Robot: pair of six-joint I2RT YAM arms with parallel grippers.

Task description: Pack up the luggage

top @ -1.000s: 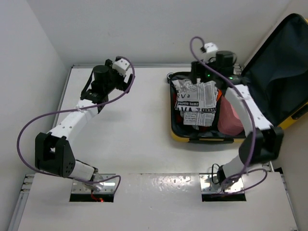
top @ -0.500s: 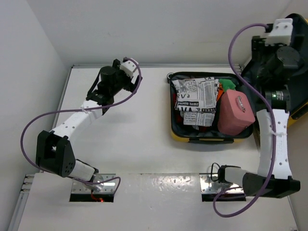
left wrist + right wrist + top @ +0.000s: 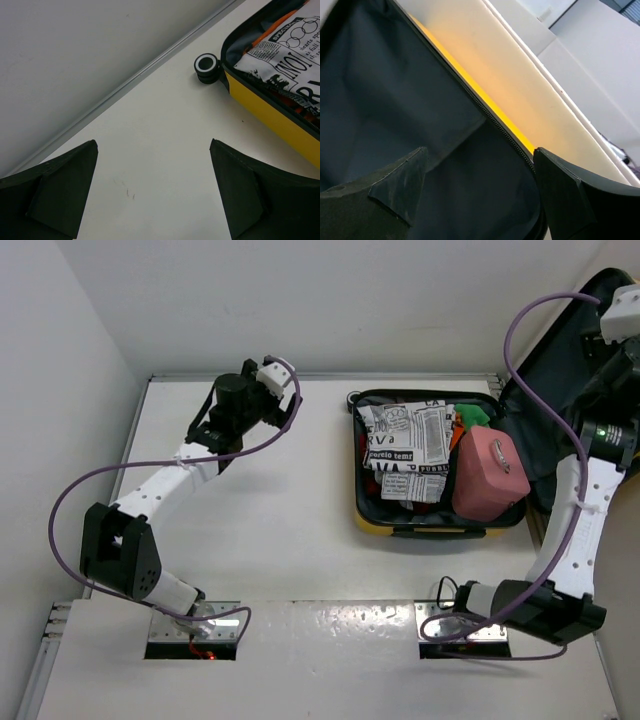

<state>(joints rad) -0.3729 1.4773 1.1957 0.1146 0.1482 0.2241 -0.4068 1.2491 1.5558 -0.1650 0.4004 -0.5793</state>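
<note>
The luggage [image 3: 430, 528], a yellow hard-shell suitcase, lies open at the table's right. Its dark-lined lid [image 3: 565, 390] stands up against the right wall. Inside lie a newspaper-print bundle [image 3: 405, 455], a small pink case [image 3: 488, 472] and something green and orange [image 3: 467, 420]. My right gripper [image 3: 612, 365] is raised in front of the lid. In the right wrist view it [image 3: 480, 152] is open, facing the lid's grey lining [image 3: 395, 90] and yellow rim [image 3: 485, 97]. My left gripper [image 3: 152, 145] is open over bare table, left of the luggage [image 3: 270, 107].
One black suitcase wheel [image 3: 206, 63] sticks out at the luggage's far left corner. White walls close the table on the left, back [image 3: 75, 60] and right. Purple cables [image 3: 90, 490] loop off both arms. The arm bases [image 3: 195, 625] sit at the near edge.
My right arm has lifted out of the luggage and swung up and right to the lid, leaving the pink case uncovered inside. The left gripper has edged slightly right along the back wall.
</note>
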